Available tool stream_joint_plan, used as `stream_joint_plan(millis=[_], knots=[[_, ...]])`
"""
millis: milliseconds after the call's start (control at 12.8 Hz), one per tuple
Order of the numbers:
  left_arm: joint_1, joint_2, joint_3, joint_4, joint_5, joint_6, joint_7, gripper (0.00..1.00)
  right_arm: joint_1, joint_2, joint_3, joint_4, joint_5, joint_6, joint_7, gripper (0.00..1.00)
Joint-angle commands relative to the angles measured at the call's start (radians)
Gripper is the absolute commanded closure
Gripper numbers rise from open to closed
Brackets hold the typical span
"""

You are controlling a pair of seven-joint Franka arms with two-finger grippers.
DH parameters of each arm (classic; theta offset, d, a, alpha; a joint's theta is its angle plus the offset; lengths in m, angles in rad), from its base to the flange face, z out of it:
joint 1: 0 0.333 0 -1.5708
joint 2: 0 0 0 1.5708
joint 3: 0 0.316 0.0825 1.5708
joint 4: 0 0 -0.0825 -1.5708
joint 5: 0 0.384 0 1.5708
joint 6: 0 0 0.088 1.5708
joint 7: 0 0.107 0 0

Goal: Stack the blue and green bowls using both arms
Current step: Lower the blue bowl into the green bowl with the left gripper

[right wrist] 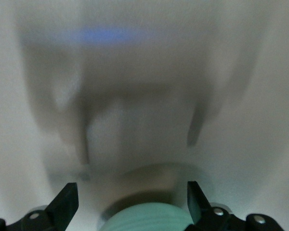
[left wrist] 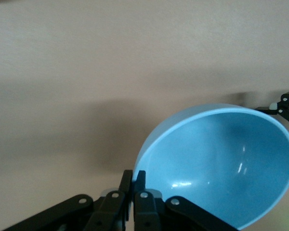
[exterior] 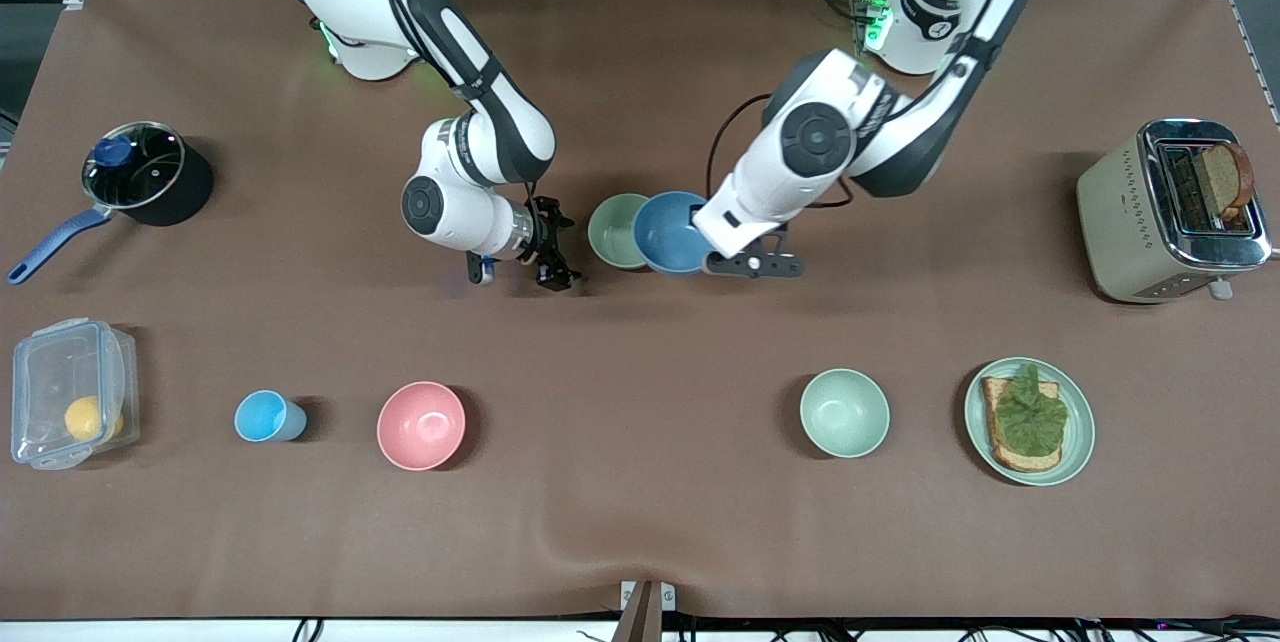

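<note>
Brown cloth (exterior: pixel 640 522) covers the table; left tool (left wrist: pixel 132 192) pinches blue bowl (exterior: pixel 668 232), right tool (right wrist: pixel 132 202) spread.

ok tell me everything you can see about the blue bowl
The blue bowl is a round, plain, glossy mid-blue bowl that looks like plastic, empty inside. It is tilted, its opening facing the front camera, and the left gripper is shut on its rim. It is held in the air over mid-table, beside the green bowl, overlapping that bowl's edge in the front view. The right gripper is open at the green bowl, toward the right arm's end of the table.
</note>
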Motion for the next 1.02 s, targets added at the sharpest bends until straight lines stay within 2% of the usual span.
stream_joint_plan(millis=[0, 312, 938], knots=[[-0.034, 0.042, 0.004, 0.012, -0.011, 0.036, -0.038, 1.00, 0.006, 0.015, 0.004, 0.015, 0.043, 0.014, -0.032, 0.00], [-0.110, 0.077, 0.004, 0.013, -0.010, 0.059, -0.104, 1.00, 0.008, 0.015, 0.002, 0.015, 0.043, 0.013, -0.032, 0.00], [-0.152, 0.161, 0.004, 0.024, -0.014, 0.102, -0.107, 1.00, 0.003, 0.014, 0.002, 0.013, 0.043, 0.000, -0.054, 0.00]])
